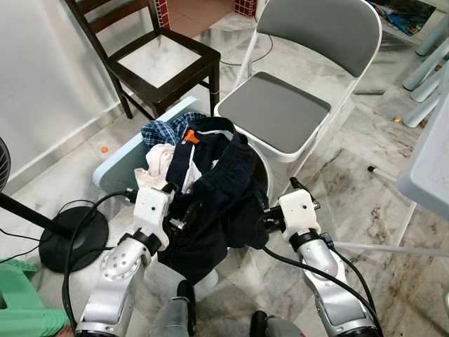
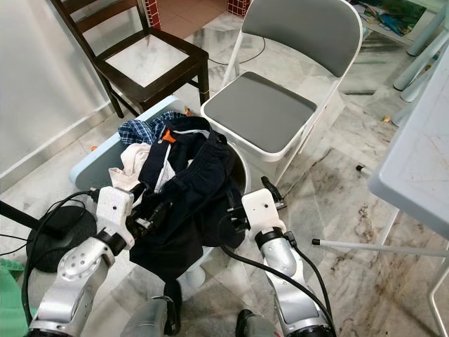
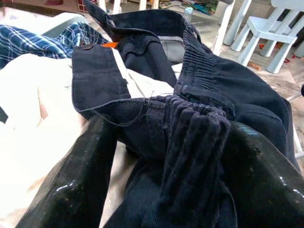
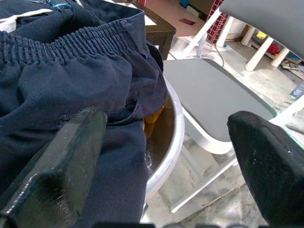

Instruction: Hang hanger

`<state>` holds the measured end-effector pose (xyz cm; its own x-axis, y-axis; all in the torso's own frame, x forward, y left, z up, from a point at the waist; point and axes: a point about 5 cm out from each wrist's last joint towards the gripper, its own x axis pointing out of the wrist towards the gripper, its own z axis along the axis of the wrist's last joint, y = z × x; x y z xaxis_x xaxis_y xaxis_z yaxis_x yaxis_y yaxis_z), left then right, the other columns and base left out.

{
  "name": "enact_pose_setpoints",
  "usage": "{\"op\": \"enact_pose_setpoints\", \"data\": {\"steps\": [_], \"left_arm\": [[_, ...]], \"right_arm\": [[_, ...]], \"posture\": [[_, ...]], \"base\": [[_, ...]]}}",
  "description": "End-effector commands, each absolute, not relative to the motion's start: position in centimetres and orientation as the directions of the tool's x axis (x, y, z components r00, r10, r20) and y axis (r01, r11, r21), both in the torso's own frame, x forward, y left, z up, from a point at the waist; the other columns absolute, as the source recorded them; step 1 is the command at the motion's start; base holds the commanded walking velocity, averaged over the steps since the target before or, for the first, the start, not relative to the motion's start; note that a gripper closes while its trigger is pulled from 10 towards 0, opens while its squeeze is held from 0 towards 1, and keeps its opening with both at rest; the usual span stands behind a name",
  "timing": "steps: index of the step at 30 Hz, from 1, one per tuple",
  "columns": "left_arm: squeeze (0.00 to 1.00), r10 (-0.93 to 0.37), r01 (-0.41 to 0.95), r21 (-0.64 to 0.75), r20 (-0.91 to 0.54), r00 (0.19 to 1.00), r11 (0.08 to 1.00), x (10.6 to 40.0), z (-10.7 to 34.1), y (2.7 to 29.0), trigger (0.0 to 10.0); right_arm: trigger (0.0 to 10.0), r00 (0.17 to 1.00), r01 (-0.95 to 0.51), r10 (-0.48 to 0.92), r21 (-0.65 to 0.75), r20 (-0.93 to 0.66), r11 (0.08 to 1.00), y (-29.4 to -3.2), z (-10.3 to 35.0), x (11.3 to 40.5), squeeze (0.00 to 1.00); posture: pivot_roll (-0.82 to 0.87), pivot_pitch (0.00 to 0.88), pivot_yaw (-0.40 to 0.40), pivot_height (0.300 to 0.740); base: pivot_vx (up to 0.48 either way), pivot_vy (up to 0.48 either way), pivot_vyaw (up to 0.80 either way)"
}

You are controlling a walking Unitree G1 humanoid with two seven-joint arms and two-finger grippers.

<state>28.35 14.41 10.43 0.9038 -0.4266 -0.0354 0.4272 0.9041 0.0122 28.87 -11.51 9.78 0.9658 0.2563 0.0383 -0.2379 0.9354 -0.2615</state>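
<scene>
Since clothes are heaped over the basin, I cannot tell where the hanger lies; nothing between either pair of jaws can be read as one. Left gripper: jaws clamped on the ribbed waistband of the navy shorts, cloth bunched between the fingers. Right gripper: jaws wide apart at the heap's right side, one finger touching the shorts, the other clear of them before the grey chair. In the eye views, only the left gripper's fingertips are buried in dark cloth. Beneath the shorts lie a white garment and a plaid shirt. The wooden chair stands behind, cut off at the frame.
</scene>
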Motion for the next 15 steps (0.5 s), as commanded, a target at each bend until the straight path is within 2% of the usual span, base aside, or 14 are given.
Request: {"op": "enact_pose_setpoints", "data": {"steps": [1,15], "left_arm": [[0.0,-0.429,0.429,-0.001,-0.05,0.902,0.903,28.14,10.3,14.62,0.0],[0.0,-0.428,0.426,-0.044,-0.127,0.895,0.904,27.38,9.89,15.52,0.0]], "right_arm": [[10.0,0.967,-0.242,0.255,-0.261,0.019,0.935,-11.49,9.2,28.52,0.0],[10.0,0.966,-0.241,0.256,-0.265,0.021,0.934,-11.41,9.18,28.61,0.0]], "posture": [[0.15,0.314,-0.004,0.74],[0.16,0.307,0.001,0.74]], "base": [[0.0,0.0,0.0],[0.0,0.0,0.0]]}}
